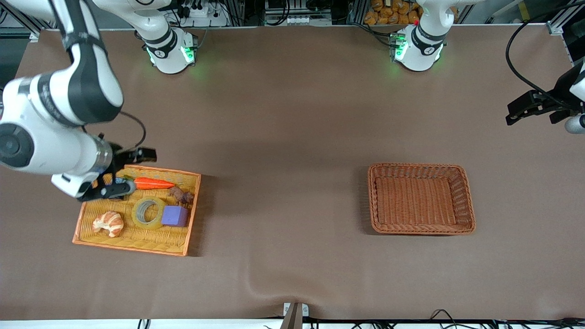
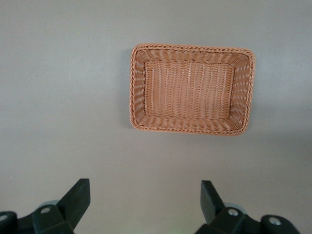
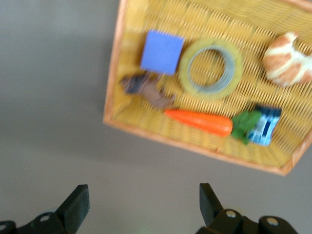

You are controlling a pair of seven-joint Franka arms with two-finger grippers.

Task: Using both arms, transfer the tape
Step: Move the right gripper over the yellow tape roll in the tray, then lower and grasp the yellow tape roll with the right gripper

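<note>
While both arms are hanging above the brown table [image 1: 292, 137], this is how things are lying:

Tape: the yellowish roll of tape [image 1: 149, 212] is lying flat in the yellow wicker tray [image 1: 132, 240], touching the purple cube [image 1: 174, 216] beside it; no finger is touching it.

Tray's other things: a croissant [image 1: 108, 223] is sitting toward the right arm's end of the tray; an orange toy carrot [image 1: 153, 183] is lying farther from the front camera than the tape; a brown lump [image 1: 182, 195] is resting just beside the carrot's tip; a small blue packet [image 3: 263, 125] is showing by the carrot's leaves in the right wrist view.

Right gripper: the right gripper [image 1: 122, 172] is hovering over the tray's rim nearest the robots' bases, jaws standing wide apart and holding nothing.

Left gripper: the left gripper [image 1: 532, 108] is waiting in the air at the left arm's end of the table, jaws spread wide and gripping nothing.

Basket: the brown wicker basket [image 1: 466, 201] is sitting well apart from the tray, toward the left arm's end.
</note>
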